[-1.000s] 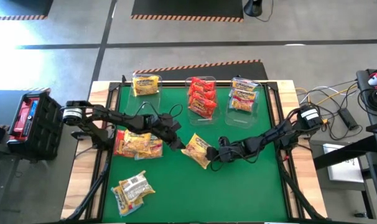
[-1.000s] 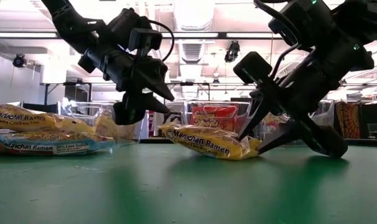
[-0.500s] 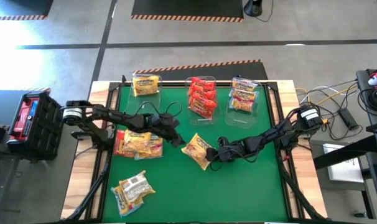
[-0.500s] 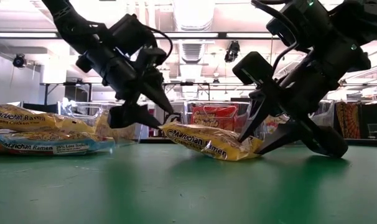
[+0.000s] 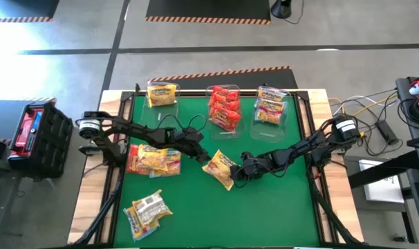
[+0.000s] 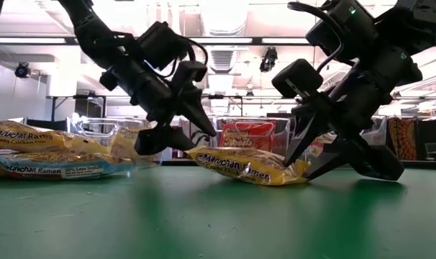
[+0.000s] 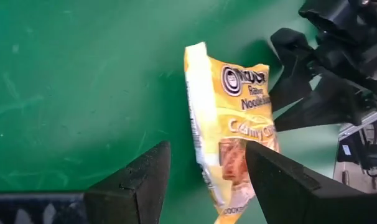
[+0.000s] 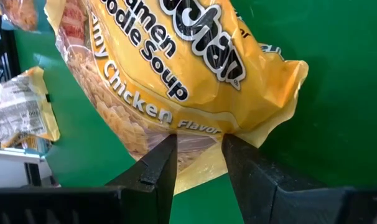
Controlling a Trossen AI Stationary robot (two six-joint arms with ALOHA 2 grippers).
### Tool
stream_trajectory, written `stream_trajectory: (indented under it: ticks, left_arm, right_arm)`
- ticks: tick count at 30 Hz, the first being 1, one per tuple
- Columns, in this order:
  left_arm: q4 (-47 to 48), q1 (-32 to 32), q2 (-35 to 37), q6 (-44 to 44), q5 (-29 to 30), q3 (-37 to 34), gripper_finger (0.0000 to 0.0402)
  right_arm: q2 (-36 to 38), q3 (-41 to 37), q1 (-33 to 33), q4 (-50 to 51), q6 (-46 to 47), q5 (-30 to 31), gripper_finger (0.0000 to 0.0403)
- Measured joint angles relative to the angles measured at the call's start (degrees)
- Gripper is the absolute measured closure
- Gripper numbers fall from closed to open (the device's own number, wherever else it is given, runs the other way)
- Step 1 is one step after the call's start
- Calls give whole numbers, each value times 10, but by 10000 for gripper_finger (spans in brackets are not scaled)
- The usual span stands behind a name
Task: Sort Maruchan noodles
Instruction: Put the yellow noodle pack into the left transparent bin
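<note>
We see the yellow noodle packet [image 5: 220, 168] mid-surface, long axis running between our two arms. Our right gripper [image 5: 236, 173] pinches its near edge, fingers [image 8: 152, 167] closed on the plastic. Our left gripper [image 5: 204, 158] stands open just beside the far end, probably not touching.

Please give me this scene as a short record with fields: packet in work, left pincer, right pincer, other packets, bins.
packet in work: yellow packet at mat centre
right pincer: right pincer shut on yellow packet's edge
left pincer: left pincer open, at the packet's other end, not gripping
other packets: loose pile at left; silver-backed packet near front
bins: three clear bins at the far edge, each with packets inside
</note>
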State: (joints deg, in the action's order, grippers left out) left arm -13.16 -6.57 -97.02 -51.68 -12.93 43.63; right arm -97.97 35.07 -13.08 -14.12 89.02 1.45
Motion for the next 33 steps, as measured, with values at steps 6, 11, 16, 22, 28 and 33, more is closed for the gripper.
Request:
stream_trajectory:
  ticks: [6, 11, 16, 22, 28, 33]
  left_arm:
    - [-11, 0, -30, -14, 3, 2, 208]
    - [-56, 5, -61, -36, -18, 9, 208]
    - [-66, 11, -88, -43, -28, 32, 208]
    - [-72, 18, -113, -44, -45, 57, 208]
    - [-75, 18, -120, -44, -53, 66, 208]
    - [-85, 19, -120, -44, -65, 67, 208]
  right_arm:
    - [1, -14, 5, -5, -8, -16, 275]
    - [1, -18, 8, -6, -16, -22, 275]
    - [1, -22, 12, -8, -29, -35, 276]
    - [1, -23, 19, -8, -46, -50, 276]
    - [1, -26, 23, -9, -63, -55, 276]
    - [1, -27, 34, -8, -86, -61, 276]
